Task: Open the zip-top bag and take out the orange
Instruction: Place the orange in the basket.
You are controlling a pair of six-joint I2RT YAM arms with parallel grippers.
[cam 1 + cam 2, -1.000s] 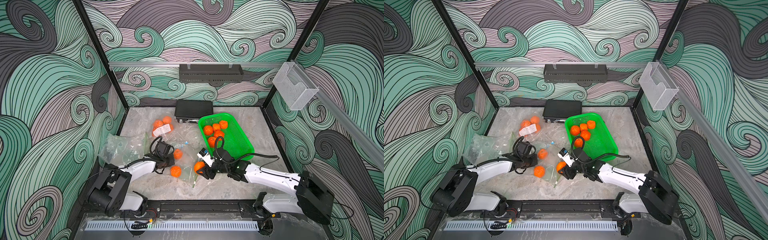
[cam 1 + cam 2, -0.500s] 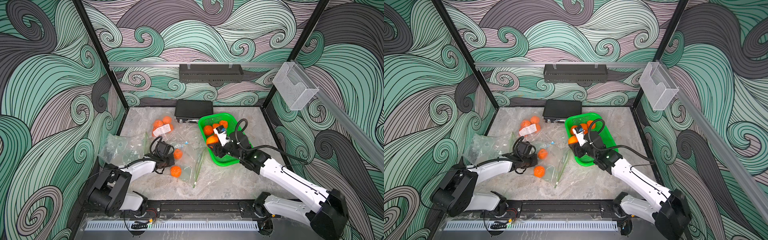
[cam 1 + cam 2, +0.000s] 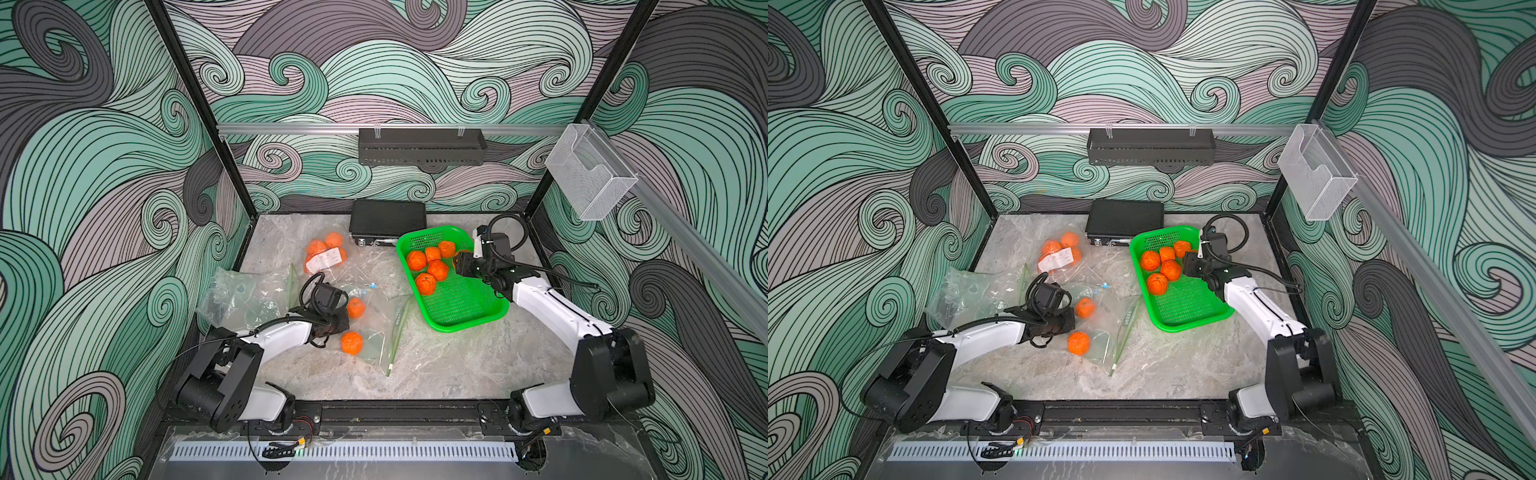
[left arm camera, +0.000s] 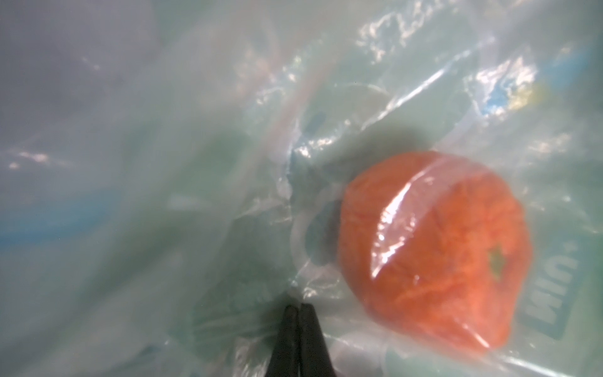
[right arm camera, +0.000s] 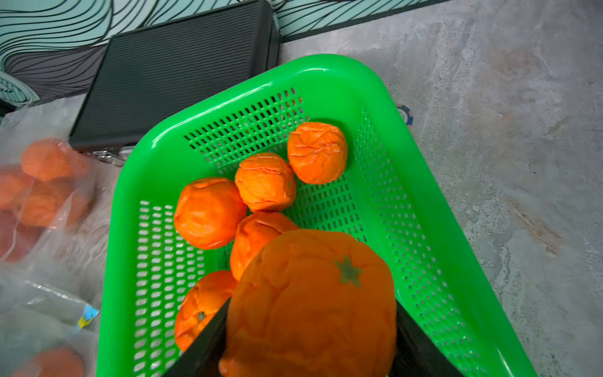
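My right gripper (image 5: 311,305) is shut on an orange (image 5: 310,293) and holds it above the green basket (image 5: 424,228). In both top views the gripper (image 3: 464,264) (image 3: 1192,262) hangs over the basket's far right side and hides most of that fruit. The clear zip-top bag (image 3: 380,332) (image 3: 1104,336) lies front middle, its green zip strip (image 3: 397,332) gaping. My left gripper (image 4: 298,308) is shut, pinching the bag's film beside an orange (image 4: 434,251) under the plastic. Two oranges (image 3: 356,307) (image 3: 351,343) lie by that gripper (image 3: 334,322).
The basket (image 3: 469,309) holds several loose oranges (image 3: 416,260). A bag with a white label and several oranges (image 3: 324,254) lies at the back. Crumpled clear bags (image 3: 237,291) sit at the left. A black box (image 3: 388,218) stands against the back wall.
My right arm lifted the orange from the bag's mouth at the front middle and carried it back and right over the basket. The left arm has stayed still.
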